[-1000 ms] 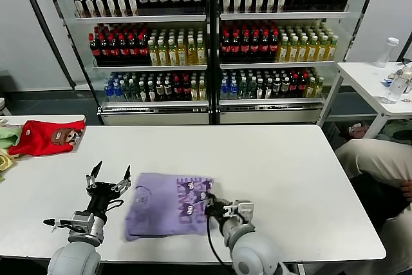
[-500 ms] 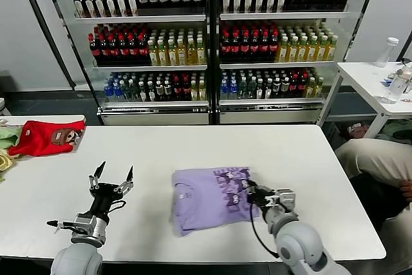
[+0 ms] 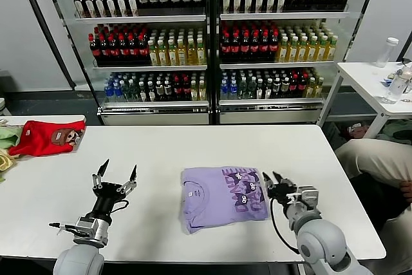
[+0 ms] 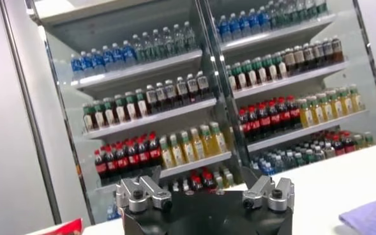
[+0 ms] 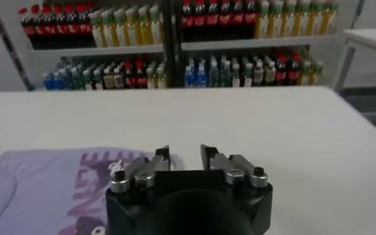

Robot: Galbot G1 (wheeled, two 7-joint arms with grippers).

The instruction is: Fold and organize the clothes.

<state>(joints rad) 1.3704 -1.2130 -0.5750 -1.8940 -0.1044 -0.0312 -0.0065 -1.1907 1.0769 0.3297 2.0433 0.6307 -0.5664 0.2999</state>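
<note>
One folded T-shirt [image 3: 222,196] on desk [image 3: 77,159] | right tool [image 3: 273,181] narrowly parted, empty at its edge | left tool [image 3: 116,173] wide, idle | next: place aside.

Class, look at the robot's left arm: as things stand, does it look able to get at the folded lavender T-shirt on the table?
Probably yes. The left gripper is open, fingers pointing up, over bare table on the robot's left of the lavender T-shirt. Nothing lies between them. The right gripper, open at the shirt's opposite edge, is not in the way.
</note>
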